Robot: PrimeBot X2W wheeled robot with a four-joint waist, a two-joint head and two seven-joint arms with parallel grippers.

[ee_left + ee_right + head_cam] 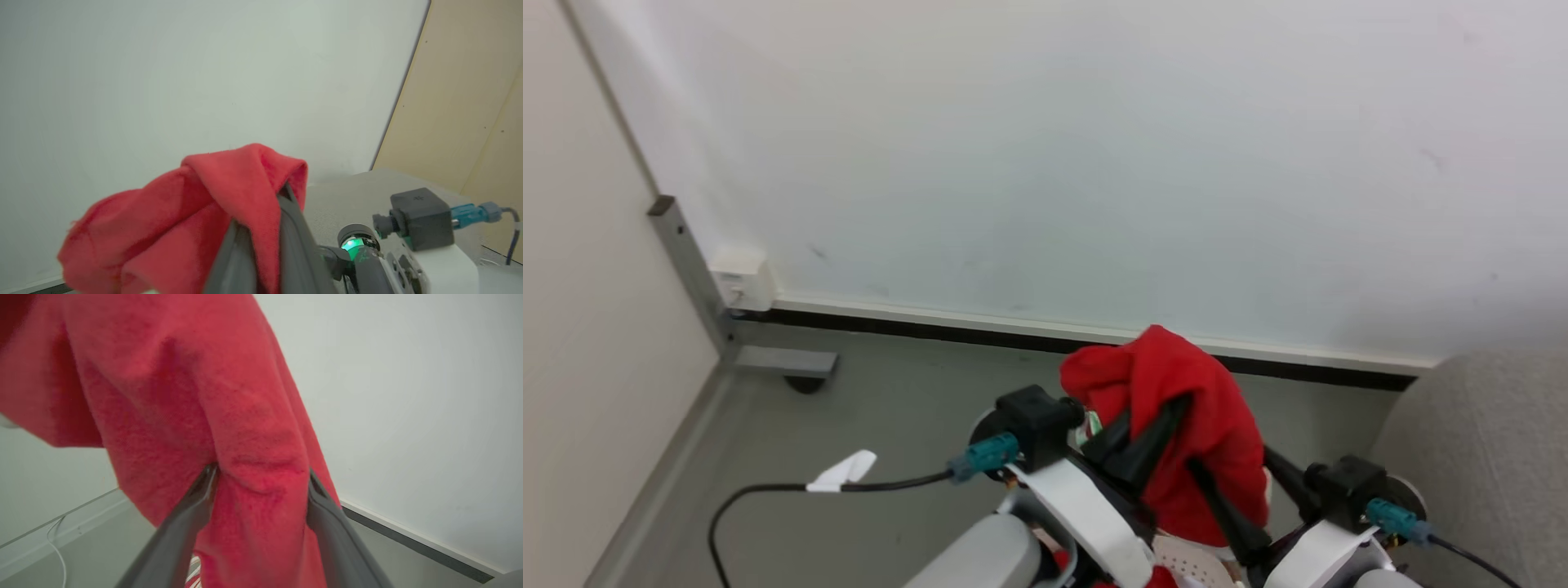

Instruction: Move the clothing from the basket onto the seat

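Hanging at about 5 o'clock in the head view, a red garment (1176,392) is up in the air, over the basket (1188,563) at 6 o'clock and short of the seat (1478,457) at 4 o'clock. The left jaws are closed on a fold of it, with the rest draped over them. The right jaws stand wide apart and pinch nothing, yet a thick fold bulges between them and touches both. That looks the likeliest trouble: if the left arm swings toward the seat, the cloth may snag on those spread jaws, be tugged out of the narrow left pinch, and drop to the floor. The hanging tail could also catch the basket's rim.
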